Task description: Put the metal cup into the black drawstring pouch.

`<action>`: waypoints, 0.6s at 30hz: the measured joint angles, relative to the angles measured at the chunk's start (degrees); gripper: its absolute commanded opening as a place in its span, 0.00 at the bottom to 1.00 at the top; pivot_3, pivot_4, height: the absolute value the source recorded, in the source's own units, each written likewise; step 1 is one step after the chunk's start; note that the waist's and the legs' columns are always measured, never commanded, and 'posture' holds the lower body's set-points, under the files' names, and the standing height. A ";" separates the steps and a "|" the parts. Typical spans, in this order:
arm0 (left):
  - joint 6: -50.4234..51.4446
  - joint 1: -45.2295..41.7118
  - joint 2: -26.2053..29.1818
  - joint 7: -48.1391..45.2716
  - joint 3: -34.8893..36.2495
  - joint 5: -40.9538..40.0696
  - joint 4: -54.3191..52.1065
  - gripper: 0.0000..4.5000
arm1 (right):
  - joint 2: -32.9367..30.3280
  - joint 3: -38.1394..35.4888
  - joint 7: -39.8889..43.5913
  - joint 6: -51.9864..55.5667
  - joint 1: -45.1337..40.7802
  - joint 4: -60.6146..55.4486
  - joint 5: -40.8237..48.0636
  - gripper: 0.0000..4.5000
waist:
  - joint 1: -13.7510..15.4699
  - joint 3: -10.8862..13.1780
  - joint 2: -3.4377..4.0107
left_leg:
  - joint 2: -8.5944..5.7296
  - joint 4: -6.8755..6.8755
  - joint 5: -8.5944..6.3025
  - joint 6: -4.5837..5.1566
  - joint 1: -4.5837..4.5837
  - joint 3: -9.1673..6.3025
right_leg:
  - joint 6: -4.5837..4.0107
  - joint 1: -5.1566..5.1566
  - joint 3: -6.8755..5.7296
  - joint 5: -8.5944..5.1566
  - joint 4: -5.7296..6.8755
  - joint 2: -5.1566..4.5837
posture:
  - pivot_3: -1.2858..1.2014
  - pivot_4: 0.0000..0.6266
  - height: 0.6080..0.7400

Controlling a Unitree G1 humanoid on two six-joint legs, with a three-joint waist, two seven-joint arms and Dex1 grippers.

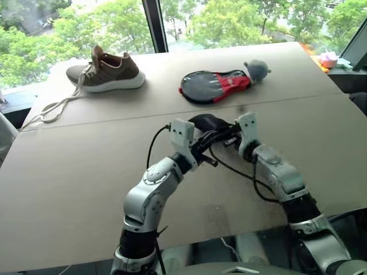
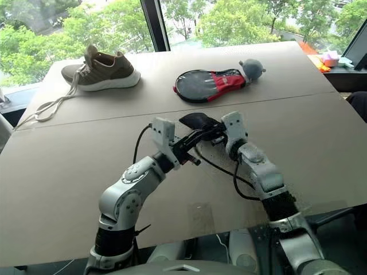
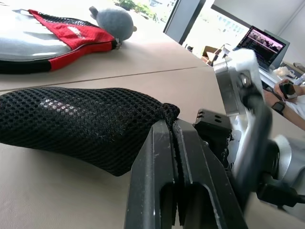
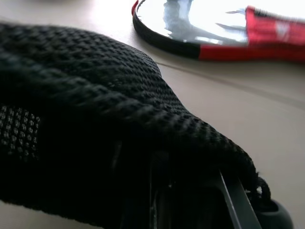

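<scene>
**Both grippers pinch the pouch's gathered end over the table**

One black drawstring pouch (image 3: 81,124) lies bulging on its side on the brown table (image 1: 69,172), in front of the two arms. Its mesh fabric gathers to a knot-like neck, and there the left gripper (image 3: 172,138) has its two fingers pressed together, clamped on the gathered fabric. The right gripper (image 1: 232,137) meets the pouch from the other side; its wrist view looks straight into the black mesh, with its fingers dark beneath the fabric, and its jaws are closed on the pouch as well. The two grippers sit just beside each other, nearly touching.

The metal cup cannot be made out. A pale glint shows through the mesh in the left wrist view, but whether that is the cup inside cannot be told.

Farther back on the table lie one black-and-red paddle-shaped case (image 1: 213,86), with one grey plush toy (image 1: 256,70) touching its red end, and one brown shoe (image 1: 106,71) with white laces trailing off toward the table's edge, well apart from the case. Nothing stands between the pouch and these.

At the far right corner sits a small pink and blue thing (image 1: 329,59), too small to identify. In the left wrist view, one open laptop (image 3: 264,45) and a person's hand (image 3: 288,90) show, cut off by the frame.
</scene>
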 measured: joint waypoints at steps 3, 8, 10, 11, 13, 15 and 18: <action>-0.21 0.01 -0.16 -0.05 -0.26 -0.50 0.00 0.00 | 2.20 0.42 -0.28 -5.56 0.84 3.14 -3.64 0.08 | 0.06 -0.08 -0.16 | 0.31 -0.06 0.02 -0.10 0.00 -0.04 | -0.07 -0.01 0.00 0.01 0.00 0.21 | 0.52 0.24 1.00; -0.81 0.18 0.11 0.10 -0.12 -0.92 0.02 0.00 | 9.64 -5.64 5.37 -0.64 4.89 2.69 6.92 0.48 | 0.13 -0.04 -0.14 | 0.25 0.00 0.00 -0.06 -0.05 -0.15 | -0.05 -0.01 0.13 0.03 -0.04 0.15 | 0.52 0.24 1.00; -1.13 0.38 0.13 0.33 0.07 -0.83 0.20 0.00 | 9.37 -7.04 7.86 0.80 5.26 0.43 8.99 0.70 | 0.26 -0.03 -0.14 | 0.22 0.03 -0.09 0.09 -0.05 -0.16 | -0.04 0.02 0.12 0.03 -0.06 0.12 | 0.52 0.24 1.00; -1.37 0.42 0.17 0.75 0.14 -0.64 0.37 0.00 | 8.76 -7.63 9.61 2.33 5.46 -1.56 10.35 0.78 | 0.37 -0.03 -0.14 | 0.21 0.04 -0.13 0.16 -0.05 -0.18 | -0.04 0.01 0.10 0.03 -0.05 0.12 | 0.52 0.24 1.00; -1.86 0.52 0.12 1.28 0.04 -0.26 0.82 0.00 | 5.58 -8.81 14.18 7.53 7.02 -7.37 14.25 0.78 | 0.66 -0.03 -0.14 | 0.21 0.03 -0.13 0.16 -0.07 -0.31 | -0.05 0.04 0.00 0.03 -0.05 0.12 | 0.52 0.24 1.00; -1.90 0.78 0.10 1.59 -0.06 0.13 1.12 0.00 | -0.38 -11.00 20.71 14.69 10.76 -14.86 20.43 0.78 | 0.80 -0.02 -0.14 | 0.23 0.01 -0.15 0.19 -0.12 -0.37 | -0.06 0.03 -0.06 0.02 -0.06 0.12 | 0.52 0.24 1.00; -2.29 1.07 0.79 2.04 0.37 0.49 1.33 0.00 | -5.69 -14.53 26.55 21.72 15.16 -23.09 29.04 0.78 | 0.48 -0.01 -0.13 | 0.25 -0.01 -0.16 0.21 -0.12 -0.36 | -0.05 0.01 -0.06 0.01 -0.07 0.13 | 0.52 0.24 1.00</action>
